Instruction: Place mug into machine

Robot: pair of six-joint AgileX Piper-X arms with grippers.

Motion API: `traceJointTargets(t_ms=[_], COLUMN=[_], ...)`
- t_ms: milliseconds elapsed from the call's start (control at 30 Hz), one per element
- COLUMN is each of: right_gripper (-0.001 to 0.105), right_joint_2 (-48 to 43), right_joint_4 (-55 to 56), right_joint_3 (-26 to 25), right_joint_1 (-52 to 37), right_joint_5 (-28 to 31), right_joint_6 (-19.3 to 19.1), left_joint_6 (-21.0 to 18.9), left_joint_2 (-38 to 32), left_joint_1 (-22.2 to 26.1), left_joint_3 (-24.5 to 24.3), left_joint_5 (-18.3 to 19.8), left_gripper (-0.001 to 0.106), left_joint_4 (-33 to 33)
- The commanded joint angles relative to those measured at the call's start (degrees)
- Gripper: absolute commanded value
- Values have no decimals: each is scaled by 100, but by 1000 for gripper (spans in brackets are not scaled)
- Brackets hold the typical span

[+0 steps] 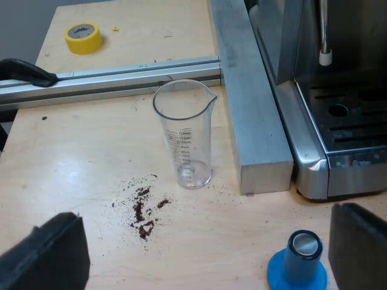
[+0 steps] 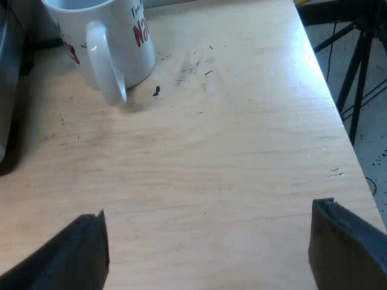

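Observation:
A white mug (image 2: 106, 42) with red lettering stands upright on the wooden table (image 2: 230, 151), its handle turned toward my right gripper (image 2: 208, 251). That gripper is open, some way short of the mug, with bare wood between its fingers. My left gripper (image 1: 205, 257) is open too, hovering low over the table. Beyond it stands a clear measuring glass (image 1: 183, 134). The espresso machine (image 1: 320, 96) shows its steel drip tray (image 1: 351, 130) beside the glass. A blue tamper (image 1: 299, 266) sits close to one left finger (image 1: 358, 248).
Spilled coffee grounds (image 1: 144, 211) lie on the wood near the glass. An aluminium beam (image 1: 248, 103) runs along the machine's side, and a rail (image 1: 115, 75) crosses behind the glass. A yellow tape roll (image 1: 83, 37) lies beyond. The table edge (image 2: 338, 121) drops off past the right gripper.

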Motion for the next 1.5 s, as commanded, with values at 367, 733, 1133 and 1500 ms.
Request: traceJointTargets(t_ms=[367, 733, 1133, 1500], right_gripper=[70, 70, 70, 70], right_joint_2=[-251, -251, -235, 953], right_joint_4=[-49, -60, -294, -123], right_joint_3=[-50, -50, -104, -1096], right_joint_1=[13, 13, 13, 75], right_joint_5=[-18, -18, -71, -678], right_joint_6=[-3, -3, 29, -379], left_joint_6=[-6, -6, -6, 3], left_joint_2=[-792, -792, -792, -310], left_joint_1=[-11, -11, -11, -690], left_joint_3=[-36, -36, -36, -54], left_joint_5=[5, 5, 709, 2269], left_gripper=[81, 81, 81, 81], left_joint_4=[-53, -53, -220, -913])
